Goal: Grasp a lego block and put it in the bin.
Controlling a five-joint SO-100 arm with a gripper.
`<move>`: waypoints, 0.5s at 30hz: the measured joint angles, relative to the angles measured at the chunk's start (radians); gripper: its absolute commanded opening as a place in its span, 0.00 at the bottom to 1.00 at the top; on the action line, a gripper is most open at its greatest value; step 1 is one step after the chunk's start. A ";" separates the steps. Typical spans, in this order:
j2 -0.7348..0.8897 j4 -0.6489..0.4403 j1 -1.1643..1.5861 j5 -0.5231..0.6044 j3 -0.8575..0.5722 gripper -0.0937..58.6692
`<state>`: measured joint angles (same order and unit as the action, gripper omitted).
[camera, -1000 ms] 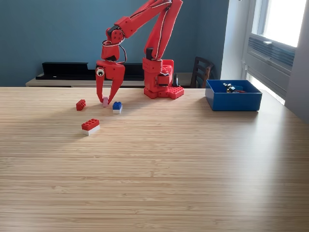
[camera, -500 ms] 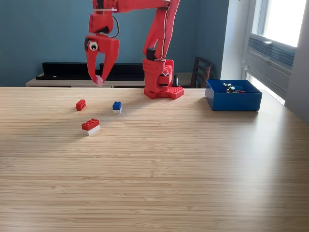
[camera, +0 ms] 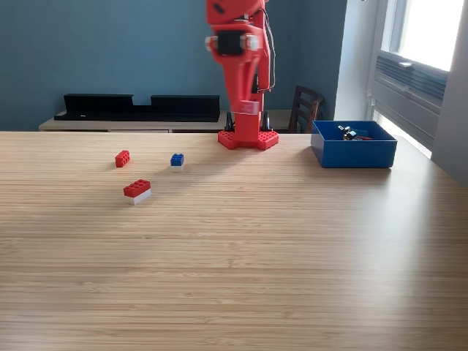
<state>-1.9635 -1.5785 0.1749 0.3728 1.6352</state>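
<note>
My red gripper (camera: pixel 249 110) hangs fingers-down in the middle of the exterior view, high above the table and in front of the arm's base (camera: pixel 247 138), blurred by motion. Its fingers are shut on a small pale pink lego block (camera: pixel 250 107). The blue bin (camera: pixel 355 155) stands on the table at the exterior view's right, well to the right of the gripper, with a few small dark pieces inside. Three lego blocks lie on the table at the left: a small red one (camera: pixel 122 158), a blue-and-white one (camera: pixel 177 159) and a red-and-white one (camera: pixel 137 190).
The wooden table (camera: pixel 241 263) fills the foreground. Behind it are a low black shelf (camera: pixel 139 107) against the blue wall, a dark chair (camera: pixel 305 108) and a window at the right.
The gripper closed on the pink block on the table, lifted it high, and has swung right from above the left blocks to in front of the arm's base.
</note>
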 measured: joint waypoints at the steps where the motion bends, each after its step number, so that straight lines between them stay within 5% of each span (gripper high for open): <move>1: 0.000 0.000 0.104 0.011 0.000 0.00; 15: 0.000 0.002 0.893 -0.087 0.000 0.00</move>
<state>-1.9635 -1.5769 1.0677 0.2853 1.6352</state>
